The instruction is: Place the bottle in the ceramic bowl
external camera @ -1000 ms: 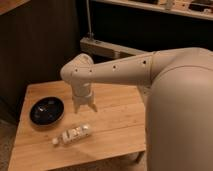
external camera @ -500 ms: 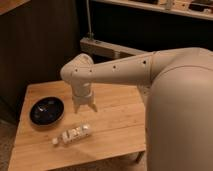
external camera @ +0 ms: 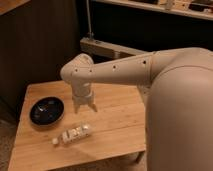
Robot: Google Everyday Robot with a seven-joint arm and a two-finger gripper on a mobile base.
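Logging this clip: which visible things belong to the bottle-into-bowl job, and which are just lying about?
Job: bottle, on its side on the table; ceramic bowl, empty; gripper, jaws open, over the table just beyond the bottle.
Just there: the table itself; ledge behind it; pole.

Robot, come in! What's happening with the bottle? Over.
Gripper open and empty, hovering just behind the bottle. Bottle lying on its side on the wooden table, beside the ceramic bowl, not in it. Nothing between them.
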